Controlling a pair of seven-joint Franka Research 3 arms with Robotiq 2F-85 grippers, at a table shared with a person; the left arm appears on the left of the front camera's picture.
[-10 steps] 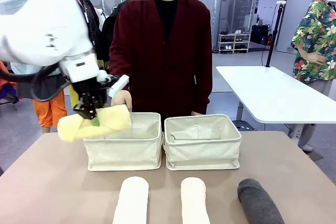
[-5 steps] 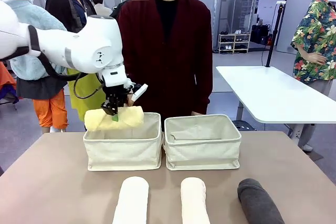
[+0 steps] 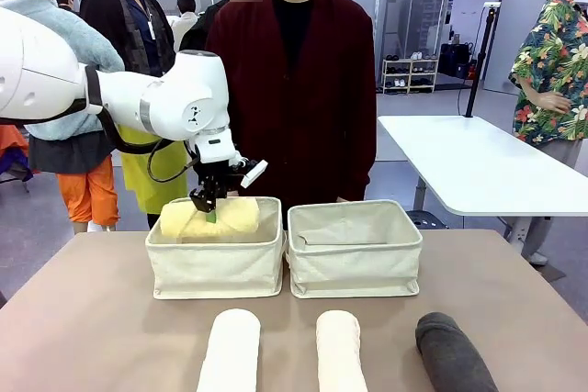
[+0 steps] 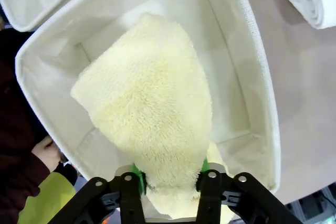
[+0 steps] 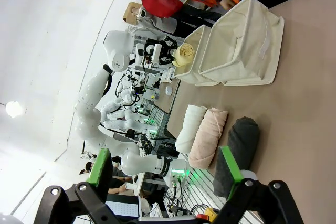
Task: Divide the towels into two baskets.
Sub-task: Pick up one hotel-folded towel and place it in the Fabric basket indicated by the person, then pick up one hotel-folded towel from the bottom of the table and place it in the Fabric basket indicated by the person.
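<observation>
My left gripper [image 3: 211,213] hangs over the left basket [image 3: 216,268], shut on the pale yellow towel [image 3: 188,219], which lies partly down inside it. In the left wrist view the green pads pinch the towel [image 4: 152,103] at its near end, above the basket's wall [image 4: 252,77]. The right basket [image 3: 354,263] stands beside it. At the table's front edge lie the white towel [image 3: 230,351], the cream-pink towel [image 3: 340,351] and the dark grey towel [image 3: 455,351]. My right gripper [image 5: 164,153] is open with nothing between its fingers, looking across the dark grey towel [image 5: 236,148] at the baskets [image 5: 247,51].
A person in a dark red top [image 3: 289,89] stands just behind the baskets, one hand [image 4: 46,150] near the left basket's far rim. A white table [image 3: 478,167] stands at the back right. Bare tabletop lies on both sides of the baskets.
My left arm has carried the yellow towel to the right and down, from outside the left basket's left rim into the basket.
</observation>
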